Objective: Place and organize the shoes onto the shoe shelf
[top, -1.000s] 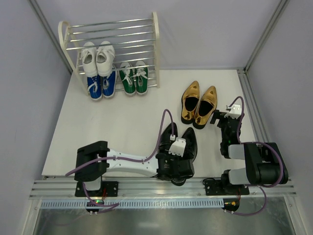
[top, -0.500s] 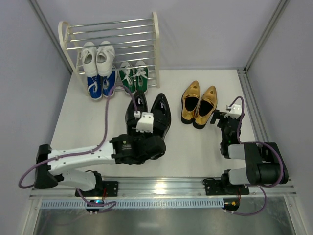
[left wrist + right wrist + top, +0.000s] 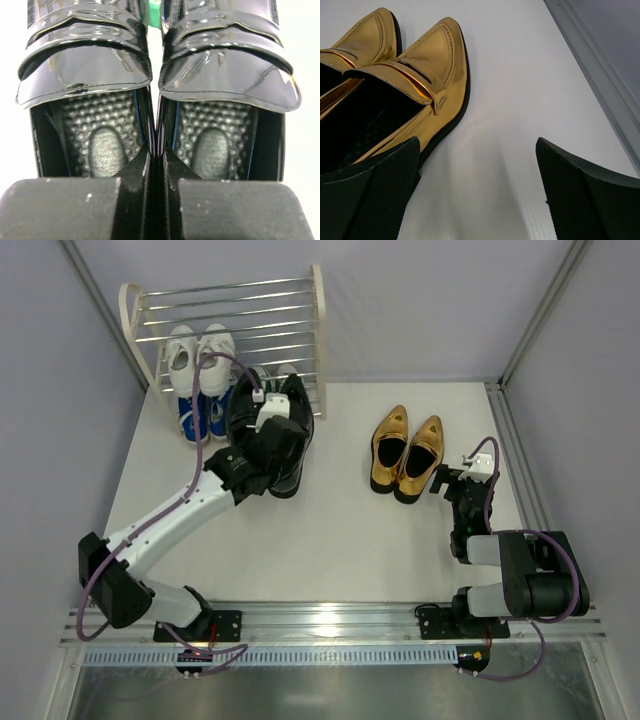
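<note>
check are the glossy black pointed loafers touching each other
Touching. Left wrist view shows the glossy black pointed loafers pressed wall to wall inside the left end effector.

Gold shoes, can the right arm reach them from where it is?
Probably yes. The right pincer is open and sits right beside the gold shoes, with one finger by the nearer shoe's side. Nothing lies between them.
</note>
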Motion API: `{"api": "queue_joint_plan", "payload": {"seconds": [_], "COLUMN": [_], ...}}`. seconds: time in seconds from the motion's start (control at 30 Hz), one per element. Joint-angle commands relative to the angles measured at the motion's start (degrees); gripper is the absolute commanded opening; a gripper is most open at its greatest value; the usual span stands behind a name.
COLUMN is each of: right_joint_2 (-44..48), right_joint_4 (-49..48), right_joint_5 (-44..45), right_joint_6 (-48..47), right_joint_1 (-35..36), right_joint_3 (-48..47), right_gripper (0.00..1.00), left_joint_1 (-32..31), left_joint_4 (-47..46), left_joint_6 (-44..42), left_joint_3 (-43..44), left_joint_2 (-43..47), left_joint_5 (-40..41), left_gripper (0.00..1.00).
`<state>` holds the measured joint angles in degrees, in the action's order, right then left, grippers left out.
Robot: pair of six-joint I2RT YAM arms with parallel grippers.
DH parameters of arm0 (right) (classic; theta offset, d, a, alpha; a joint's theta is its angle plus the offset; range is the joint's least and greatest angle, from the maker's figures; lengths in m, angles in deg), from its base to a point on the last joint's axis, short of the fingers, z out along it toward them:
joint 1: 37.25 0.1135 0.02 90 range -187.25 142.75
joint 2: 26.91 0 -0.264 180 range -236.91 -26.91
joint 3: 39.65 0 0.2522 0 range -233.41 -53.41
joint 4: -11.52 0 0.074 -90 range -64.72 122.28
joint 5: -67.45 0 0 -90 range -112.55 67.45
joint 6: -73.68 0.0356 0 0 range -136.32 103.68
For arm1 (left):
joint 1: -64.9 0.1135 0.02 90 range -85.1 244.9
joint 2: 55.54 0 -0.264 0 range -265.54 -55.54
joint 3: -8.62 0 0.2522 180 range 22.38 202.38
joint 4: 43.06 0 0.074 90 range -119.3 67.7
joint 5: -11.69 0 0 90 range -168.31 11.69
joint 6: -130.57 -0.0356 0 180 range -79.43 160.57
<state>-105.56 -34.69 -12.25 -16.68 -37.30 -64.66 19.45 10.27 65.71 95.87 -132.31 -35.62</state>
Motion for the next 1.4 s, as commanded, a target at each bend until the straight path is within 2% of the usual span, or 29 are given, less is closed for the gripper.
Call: {"api": "queue_joint_plan", "payload": {"seconds": [0.0,0.3,0.53,0.63,0.9,1.13,1.37], "right_joint_2": [0.4,0.5,0.5,0.5,0.4,0.5,0.4], "right_joint_4": [-4.4,-4.4,-4.3,-4.3,-4.3,-4.4,-4.4], "right_joint_5": [0.0,0.0,0.0,0.0,0.0,0.0,-0.1], "right_joint_6": [-0.3,-0.4,-0.4,-0.3,-0.3,-0.3,-0.3], "right_joint_1": [0.1,0.1,0.1,0.1,0.1,0.1,0.1], "right_joint_3": [-0.4,-0.4,-0.4,-0.4,-0.3,-0.4,-0.4], "right_gripper": [0.97,0.97,0.97,0.97,0.97,0.97,0.97], "left_joint_1": [3.5,10.2,12.8,14.3,19.3,20.6,22.6], "left_joint_4": [-14.6,-13.9,-12.5,-15.0,-13.6,-15.1,-23.7], "left_joint_6": [-7.6,-8.2,-8.9,-10.6,-11.9,-12.6,-13.8], "left_joint_3": [12.0,27.5,36.6,39.2,53.8,58.9,59.7], "left_joint_2": [-3.1,-14.8,-23.4,-26.3,-35.5,-39.2,-41.9], "left_joint_5": [-4.6,-7.8,-9.4,-10.4,-12.3,-13.3,-15.0], "left_gripper": [0.0,0.0,0.0,0.0,0.0,0.0,0.0]}}
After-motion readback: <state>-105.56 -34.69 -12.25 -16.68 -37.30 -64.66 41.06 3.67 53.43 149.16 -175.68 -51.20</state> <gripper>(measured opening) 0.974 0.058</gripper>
